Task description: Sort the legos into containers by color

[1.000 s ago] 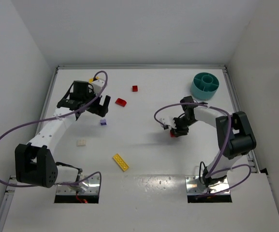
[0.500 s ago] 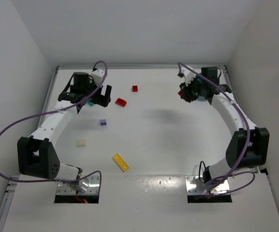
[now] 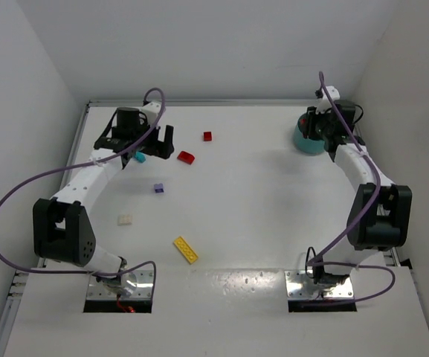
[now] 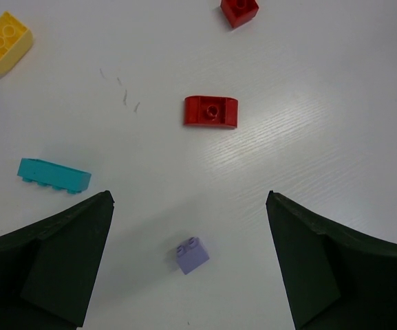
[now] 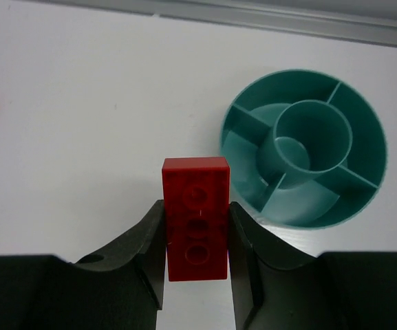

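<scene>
While your right fingers (image 5: 146, 247) pinched the red brick (image 5: 195, 216) by its long sides, it hung above the table (image 5: 81, 103) just beside the teal dish (image 5: 250, 155), over no compartment. You would do well to carry it across the rim, centre it on one section, and release low. Your left fingers (image 4: 54, 254) stood spread and empty above a purple cube (image 4: 191, 254). From above, the right arm (image 3: 355, 160) hid the brick and part of the dish; its height went unjudged.

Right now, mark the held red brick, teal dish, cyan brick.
red brick (image 5: 195, 218), right wrist view, face middle
teal dish (image 5: 292, 152), right wrist view, centre cup
cyan brick (image 4: 54, 177), left wrist view, long side
</scene>
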You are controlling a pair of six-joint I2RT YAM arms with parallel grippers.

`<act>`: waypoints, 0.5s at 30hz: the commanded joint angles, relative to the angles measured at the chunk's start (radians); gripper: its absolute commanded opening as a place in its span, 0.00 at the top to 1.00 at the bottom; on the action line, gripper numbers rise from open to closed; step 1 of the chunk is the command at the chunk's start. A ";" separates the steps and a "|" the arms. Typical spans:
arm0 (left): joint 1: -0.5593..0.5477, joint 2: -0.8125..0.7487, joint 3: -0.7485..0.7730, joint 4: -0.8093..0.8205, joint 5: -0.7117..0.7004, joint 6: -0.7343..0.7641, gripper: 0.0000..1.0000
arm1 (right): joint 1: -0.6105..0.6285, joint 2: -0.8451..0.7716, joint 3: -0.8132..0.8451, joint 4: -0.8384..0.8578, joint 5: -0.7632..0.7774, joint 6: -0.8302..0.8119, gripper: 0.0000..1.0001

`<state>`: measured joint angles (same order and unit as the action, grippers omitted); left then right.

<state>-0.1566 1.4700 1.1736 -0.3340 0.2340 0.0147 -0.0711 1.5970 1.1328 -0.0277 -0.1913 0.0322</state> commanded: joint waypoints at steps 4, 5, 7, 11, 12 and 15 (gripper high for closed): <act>0.014 0.001 0.046 0.049 0.021 -0.038 0.00 | -0.038 0.072 -0.015 0.300 0.033 0.132 1.00; 0.014 0.001 0.046 0.049 0.021 -0.038 0.00 | -0.047 0.086 -0.002 0.311 0.033 0.141 1.00; 0.014 0.001 0.055 0.049 0.021 -0.047 0.00 | -0.058 0.122 0.022 0.342 0.043 0.167 1.00; 0.014 0.022 0.067 0.049 0.031 -0.047 0.00 | -0.068 0.173 0.033 0.406 0.061 0.187 1.00; 0.014 0.023 0.080 0.049 0.031 -0.047 0.00 | -0.068 0.184 0.042 0.417 0.072 0.196 1.00; 0.023 0.032 0.090 0.049 0.031 -0.047 0.00 | -0.078 0.205 0.054 0.454 0.072 0.196 1.00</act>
<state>-0.1493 1.4952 1.2175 -0.3187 0.2481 -0.0174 -0.1368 1.7973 1.1278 0.2939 -0.1345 0.1974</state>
